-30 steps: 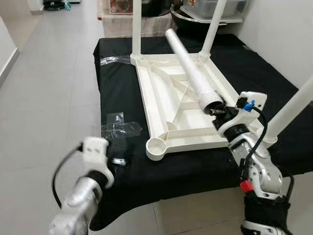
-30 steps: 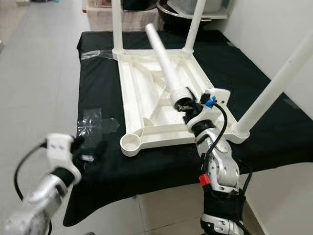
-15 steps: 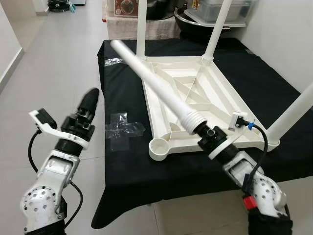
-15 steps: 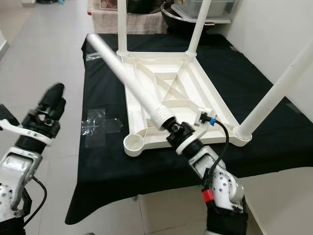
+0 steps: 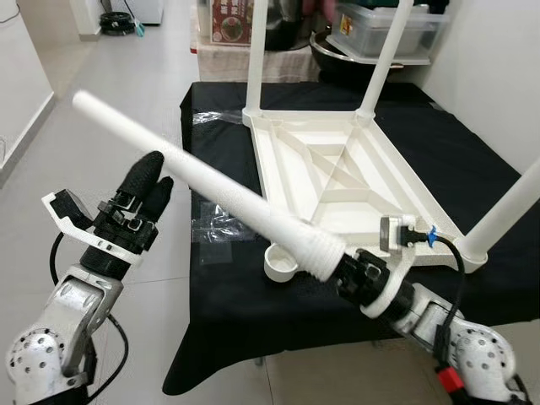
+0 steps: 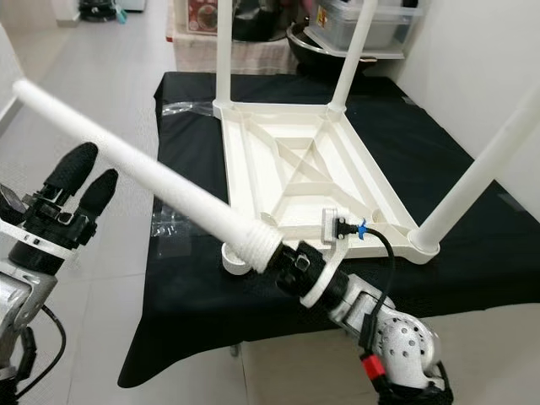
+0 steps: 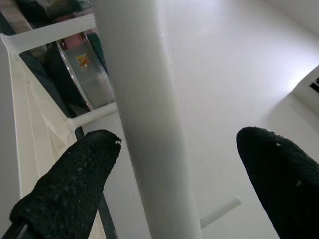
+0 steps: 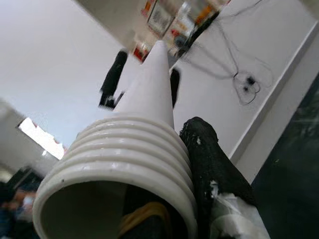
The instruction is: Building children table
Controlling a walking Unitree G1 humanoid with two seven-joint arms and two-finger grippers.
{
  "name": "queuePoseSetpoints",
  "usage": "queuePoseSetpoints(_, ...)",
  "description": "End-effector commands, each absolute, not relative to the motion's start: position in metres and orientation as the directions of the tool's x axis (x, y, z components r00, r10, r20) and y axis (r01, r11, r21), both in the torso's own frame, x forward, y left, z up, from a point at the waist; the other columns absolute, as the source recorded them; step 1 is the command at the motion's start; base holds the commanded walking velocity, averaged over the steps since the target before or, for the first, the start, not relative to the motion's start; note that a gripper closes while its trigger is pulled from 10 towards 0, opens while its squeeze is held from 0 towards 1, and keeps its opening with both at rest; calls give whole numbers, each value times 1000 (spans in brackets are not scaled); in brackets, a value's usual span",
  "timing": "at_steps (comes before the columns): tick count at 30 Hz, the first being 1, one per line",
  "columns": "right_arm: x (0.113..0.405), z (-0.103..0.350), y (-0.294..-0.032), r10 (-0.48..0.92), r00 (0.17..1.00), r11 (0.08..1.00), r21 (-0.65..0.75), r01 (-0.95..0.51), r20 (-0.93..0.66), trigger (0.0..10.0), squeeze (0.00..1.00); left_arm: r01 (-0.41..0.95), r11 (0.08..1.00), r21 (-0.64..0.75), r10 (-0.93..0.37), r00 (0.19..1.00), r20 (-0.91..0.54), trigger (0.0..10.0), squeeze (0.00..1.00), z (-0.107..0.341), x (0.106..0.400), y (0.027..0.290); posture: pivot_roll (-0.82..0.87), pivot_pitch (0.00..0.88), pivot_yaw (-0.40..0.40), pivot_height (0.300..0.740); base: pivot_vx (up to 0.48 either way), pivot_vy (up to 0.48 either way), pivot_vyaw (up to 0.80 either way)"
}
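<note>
The white table top (image 5: 337, 215) lies upside down on a black cloth. Legs stand in its two far corners (image 5: 257, 51) (image 5: 384, 51) and its near right corner (image 5: 506, 211). The near left socket (image 5: 280, 262) holds nothing. My right gripper (image 5: 348, 272) is shut on the ribbed end of a loose white leg (image 5: 194, 177), which slants up and to the left over the table's edge. My left gripper (image 5: 156, 175) is open at the leg's upper half. In the left wrist view the leg (image 7: 144, 124) passes between the two fingers, close to one finger (image 7: 75, 184).
The black-covered table (image 5: 472, 143) fills the middle and right. Clear plastic wrap (image 5: 221, 226) lies on its left part. A pot and storage boxes (image 5: 388, 21) stand behind it. Tiled floor (image 5: 101, 93) runs along the left, and a wall rises at the right.
The right gripper has swung the loose leg from above the table top to up and left. The left arm has risen, and its open gripper now reaches the leg.
</note>
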State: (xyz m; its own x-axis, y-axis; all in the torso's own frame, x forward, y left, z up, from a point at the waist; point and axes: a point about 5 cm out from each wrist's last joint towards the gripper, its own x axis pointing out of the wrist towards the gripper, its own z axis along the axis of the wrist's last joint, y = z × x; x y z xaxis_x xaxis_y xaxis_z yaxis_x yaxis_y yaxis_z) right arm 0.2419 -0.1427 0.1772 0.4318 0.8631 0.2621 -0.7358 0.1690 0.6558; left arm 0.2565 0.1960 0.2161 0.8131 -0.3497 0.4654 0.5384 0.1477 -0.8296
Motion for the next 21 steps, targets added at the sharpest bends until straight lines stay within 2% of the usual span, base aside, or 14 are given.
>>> queuePoseSetpoints(1, 232, 181, -139, 891, 356, 104, 639, -762, 280, 0, 0, 515, 182, -838, -374, 824, 426, 10000, 0, 211, 257, 194, 93, 56, -85, 740, 0, 0, 0)
queuePoseSetpoints(4, 225, 181, -137, 914, 302, 61, 643, -764, 272, 0, 0, 511, 186, -839, -382, 824, 418, 10000, 0, 211, 258, 193, 96, 57, -89, 740, 0, 0, 0)
queuePoseSetpoints(9, 225, 177, -139, 915, 313, 75, 654, -752, 255, 0, 0, 504, 190, -842, -356, 835, 419, 10000, 0, 214, 260, 197, 95, 59, -94, 740, 0, 0, 0)
queuePoseSetpoints(13, 222, 177, -139, 920, 292, 54, 654, -755, 261, 0, 0, 519, 160, -840, -305, 835, 458, 10000, 0, 220, 260, 207, 96, 55, -98, 740, 0, 0, 0)
queuePoseSetpoints(21, 221, 168, -138, 933, 282, 59, 679, -731, 222, 0, 0, 591, 132, -796, -302, 789, 536, 10000, 0, 234, 257, 207, 90, 43, -108, 740, 0, 0, 0)
